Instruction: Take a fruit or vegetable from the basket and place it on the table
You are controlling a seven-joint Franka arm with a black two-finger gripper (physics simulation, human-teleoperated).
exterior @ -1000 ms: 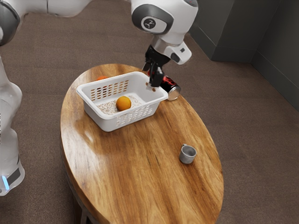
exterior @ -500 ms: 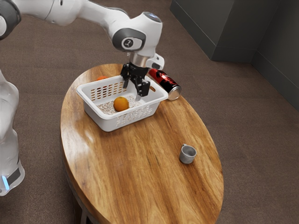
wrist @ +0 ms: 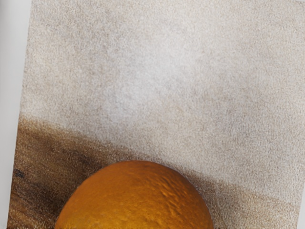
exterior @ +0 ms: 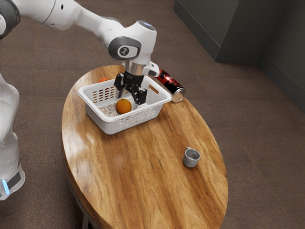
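Reach stage of the task: the gripper [exterior: 127, 102] is lowered into the white basket [exterior: 110, 127], its fingers parted widely and holding nothing, as far as the partly hidden tips allow one to judge. The orange [exterior: 124, 106] lies inside the basket, near the fingers. Approach appears nearly complete; grasping, lifting clear of the rim and setting down on the table [exterior: 147, 176] remain. The exterior view gives the finger spread, the can [exterior: 171, 86] beside the basket and the metal cup [exterior: 191, 158]; the wrist view details the orange's pitted rind and the pale, speckled surface [wrist: 167, 71] beyond it.
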